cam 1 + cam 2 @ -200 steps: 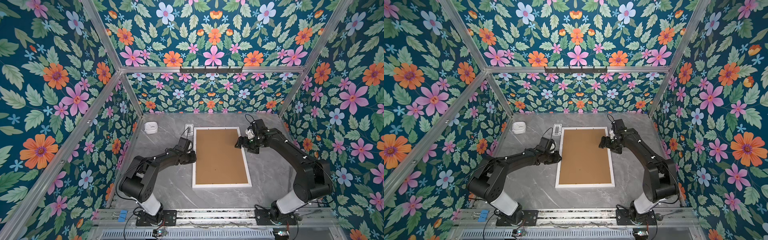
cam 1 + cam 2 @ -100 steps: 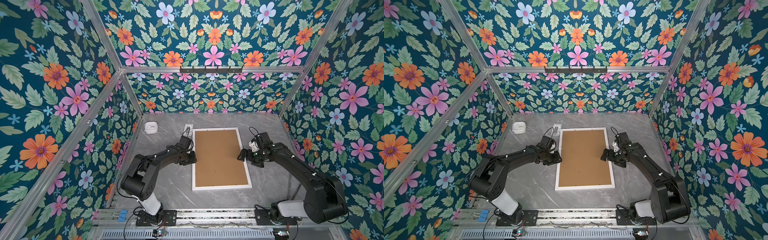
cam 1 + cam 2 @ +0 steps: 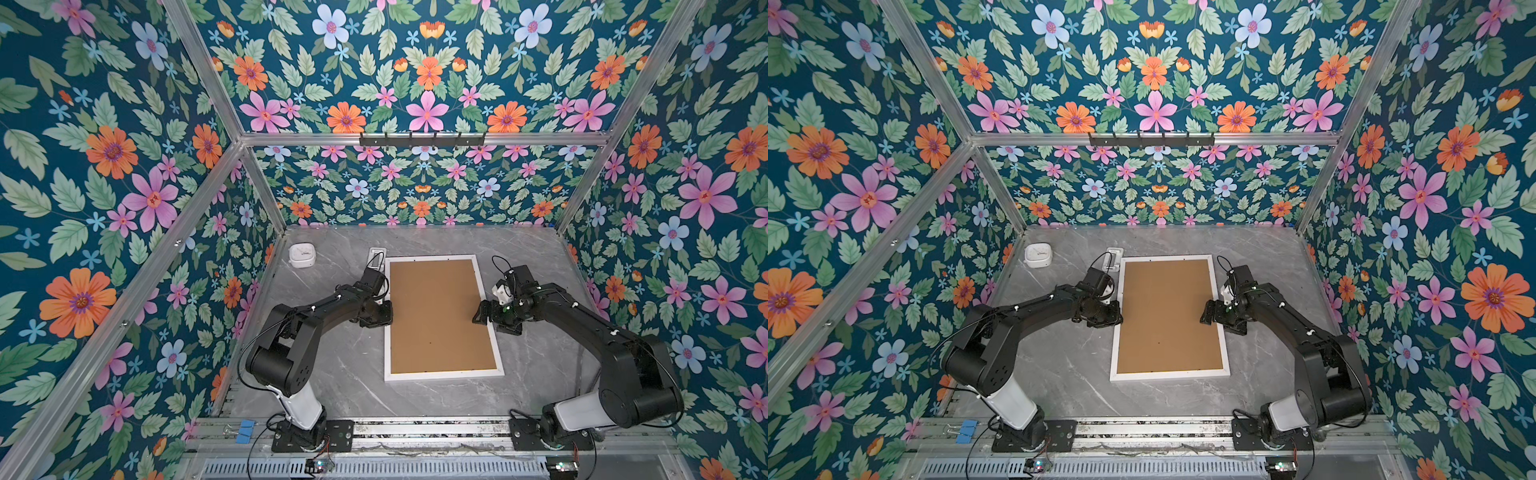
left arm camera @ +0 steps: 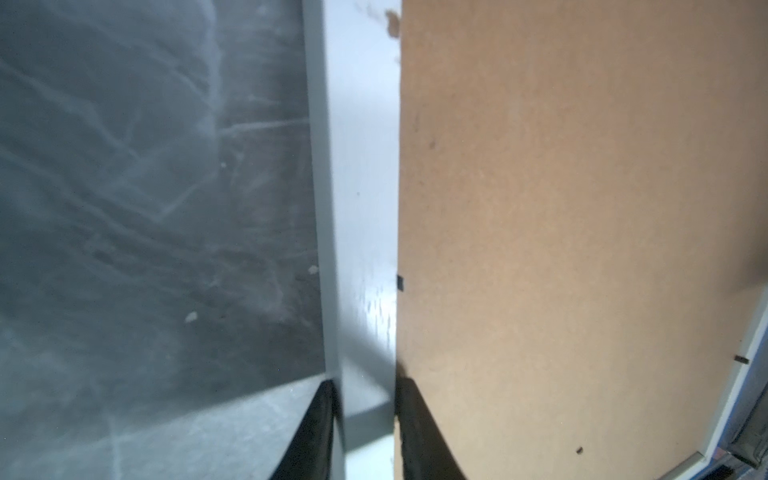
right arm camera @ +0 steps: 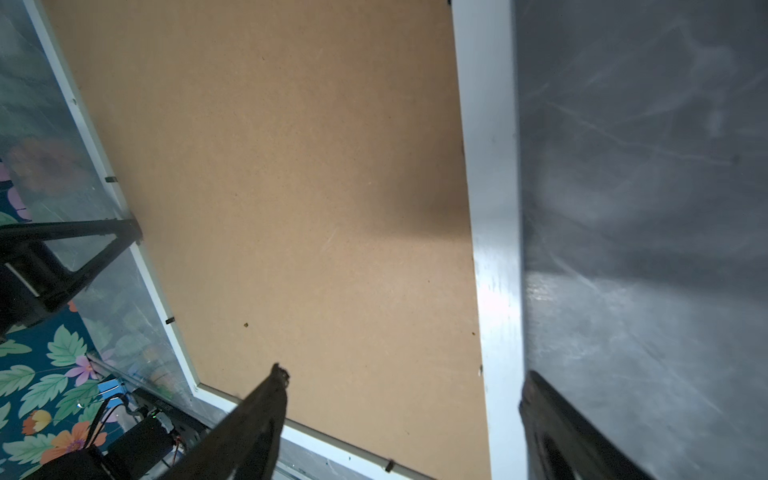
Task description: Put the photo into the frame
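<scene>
Right wrist view: my right pincer [image 5: 403,374] stands apart astride the frame's [image 5: 494,208] long right rail; my left pincer [image 4: 365,382] clamps the opposite rail, across the backing board [image 5: 291,166].

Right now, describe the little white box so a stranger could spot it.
On the grey marble table a big white frame lies flat. Toward the table's far left corner sits the white box: squarish with rounded corners, unlike the slimmer white piece beside the frame's far corner.
</scene>
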Robot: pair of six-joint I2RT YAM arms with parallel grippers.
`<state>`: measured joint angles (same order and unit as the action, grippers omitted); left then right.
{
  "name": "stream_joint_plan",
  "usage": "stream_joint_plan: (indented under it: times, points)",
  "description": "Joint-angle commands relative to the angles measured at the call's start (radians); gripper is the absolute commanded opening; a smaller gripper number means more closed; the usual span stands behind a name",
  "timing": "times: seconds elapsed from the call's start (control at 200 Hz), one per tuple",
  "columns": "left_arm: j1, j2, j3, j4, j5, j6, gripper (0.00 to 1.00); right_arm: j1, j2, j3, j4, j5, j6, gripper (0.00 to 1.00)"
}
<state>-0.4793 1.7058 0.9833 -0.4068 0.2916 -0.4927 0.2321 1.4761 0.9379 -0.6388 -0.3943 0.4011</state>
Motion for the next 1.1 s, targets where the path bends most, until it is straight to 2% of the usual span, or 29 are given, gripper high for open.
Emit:
stream_joint_plan:
  times: [0.0, 0.19, 1.095]
  points:
    - [-0.001, 0.027, -0.002, -0.116, -0.060, 0.044, 0.26, 0.001, 0.029, 0.014, -0.007, -0.056, -0.037, 0.88]
    - [-0.001, 0.052, 0.006, -0.115, -0.061, 0.049, 0.23, 0.002, 0.034, -0.006, -0.031, -0.089, -0.046, 0.88]
    - [-0.001, 0.051, 0.011, -0.105, -0.062, 0.040, 0.23, 0.020, 0.074, -0.060, 0.008, -0.129, -0.050, 0.86]
